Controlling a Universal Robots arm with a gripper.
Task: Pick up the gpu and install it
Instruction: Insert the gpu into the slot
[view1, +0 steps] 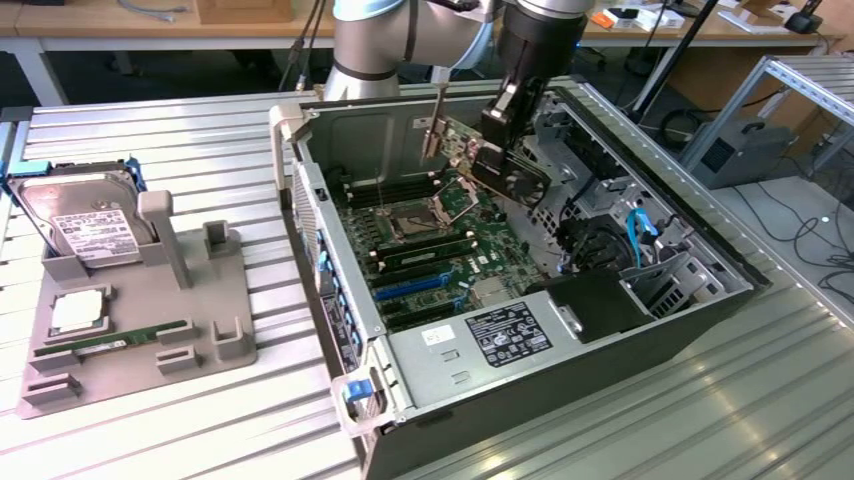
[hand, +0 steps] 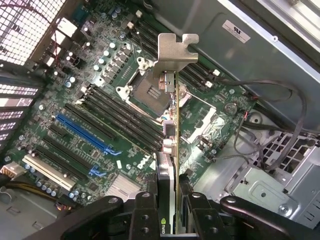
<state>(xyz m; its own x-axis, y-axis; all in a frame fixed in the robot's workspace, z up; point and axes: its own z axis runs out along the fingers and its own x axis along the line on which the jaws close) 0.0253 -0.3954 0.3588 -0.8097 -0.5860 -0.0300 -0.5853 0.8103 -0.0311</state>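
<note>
The gpu (view1: 505, 172) hangs tilted inside the open computer case (view1: 334, 300), above the motherboard (view1: 427, 240) near the CPU socket. Its silvery bracket (view1: 434, 130) points toward the case's rear wall. My gripper (view1: 514, 108) reaches down from above and is shut on the card's upper edge. In the wrist view the gpu (hand: 176, 125) shows edge-on with its bracket (hand: 176, 47) at the far end, held between my gripper's (hand: 172, 205) black fingers (hand: 145, 212). Below it lie the CPU socket (hand: 147, 90), the RAM slots and the blue expansion slot (hand: 85, 132), which sits off to one side of the card.
At the exterior view's left, a grey holder (view1: 200, 300) carries a hard drive (view1: 87, 220), a CPU chip (view1: 78, 312) and a RAM stick (view1: 107, 345). Drive cages and cables (view1: 627, 240) crowd the case's right side. Case walls rise all around the motherboard.
</note>
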